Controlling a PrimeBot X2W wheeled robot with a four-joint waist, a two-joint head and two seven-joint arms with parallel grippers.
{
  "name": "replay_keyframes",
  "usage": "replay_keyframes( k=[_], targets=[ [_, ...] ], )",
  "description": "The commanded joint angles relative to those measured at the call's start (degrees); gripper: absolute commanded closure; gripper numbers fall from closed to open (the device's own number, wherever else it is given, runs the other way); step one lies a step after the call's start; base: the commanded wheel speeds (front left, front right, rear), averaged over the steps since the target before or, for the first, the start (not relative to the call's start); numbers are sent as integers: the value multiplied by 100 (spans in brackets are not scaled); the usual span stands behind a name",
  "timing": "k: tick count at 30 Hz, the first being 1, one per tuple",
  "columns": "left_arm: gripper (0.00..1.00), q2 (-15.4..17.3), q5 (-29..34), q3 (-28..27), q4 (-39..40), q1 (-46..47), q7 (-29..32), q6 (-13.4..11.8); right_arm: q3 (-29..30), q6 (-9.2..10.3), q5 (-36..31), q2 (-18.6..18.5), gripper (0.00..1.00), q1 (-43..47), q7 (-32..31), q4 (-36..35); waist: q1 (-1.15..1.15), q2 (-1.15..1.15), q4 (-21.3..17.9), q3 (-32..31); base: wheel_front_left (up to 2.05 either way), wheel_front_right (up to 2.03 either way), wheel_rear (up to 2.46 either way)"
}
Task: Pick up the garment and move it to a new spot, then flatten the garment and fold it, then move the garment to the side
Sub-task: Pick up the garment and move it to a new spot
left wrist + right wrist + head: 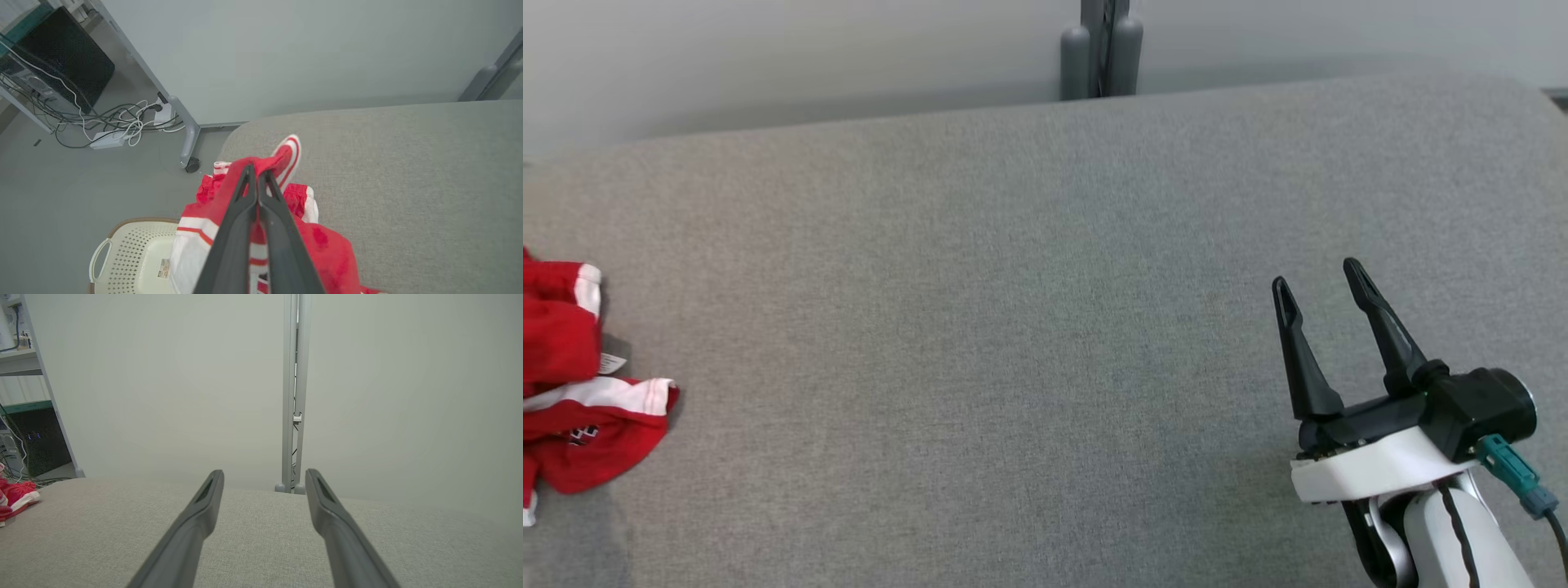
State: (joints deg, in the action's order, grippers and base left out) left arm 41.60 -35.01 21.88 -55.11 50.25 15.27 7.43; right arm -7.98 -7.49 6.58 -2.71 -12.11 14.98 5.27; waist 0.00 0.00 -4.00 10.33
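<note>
Left claw (257, 170): fingers pressed together, tips pinching a raised fold of the red-and-white garment (327, 249). I cannot tell how many layers are caught. The garment lies bunched at the left end of the grey padded bench (408, 171), near its back corner. Part of it, a white-banded stretch, seems to hang past the bench's left edge. Just off that edge, on the floor, stands a cream perforated basket (130, 253). Right claw (1316, 273): fingers spread, nothing between them, hovering over the bench's right end and well apart from the garment. Beyond the bench's left end are a castered frame leg (188, 139) and a tangle of cables (118, 126); behind the bench is a plain wall. Step judged: pick-up, lift under way. Risks: the pinch sits on a narrow ridge of cloth, so a quick pull could let it slide out of the tips. If the fold slips, the overhanging part could drag the rest off the bench into the basket. A one-layer grab would unroll the bundle unevenly, and the right claw is too far off to catch it.
</note>
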Motion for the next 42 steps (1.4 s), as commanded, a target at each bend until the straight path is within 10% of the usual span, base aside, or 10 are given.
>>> replay_keyframes(
  k=[1,15,29,42],
  targets=[
    [100,-14,-63,113,189,170,-43,3,8,0,43,-33,0,87,31,25,0,0,78,-284,0,0,0],
    [100,-325,-196,1372,2262,876,64,4,82,0,199,-33,0,277,31,-12,0,0,-346,-948,0,0,0],
    [100,-1809,-662,1191,3485,1533,-379,-486,275,0,240,-30,0,259,31,-86,0,0,-1221,-850,0,0,0],
    [100,-1606,-1414,867,3233,-1182,-1235,-780,369,0,169,-33,0,370,31,-89,0,0,-870,-651,0,0,0]
  ],
)
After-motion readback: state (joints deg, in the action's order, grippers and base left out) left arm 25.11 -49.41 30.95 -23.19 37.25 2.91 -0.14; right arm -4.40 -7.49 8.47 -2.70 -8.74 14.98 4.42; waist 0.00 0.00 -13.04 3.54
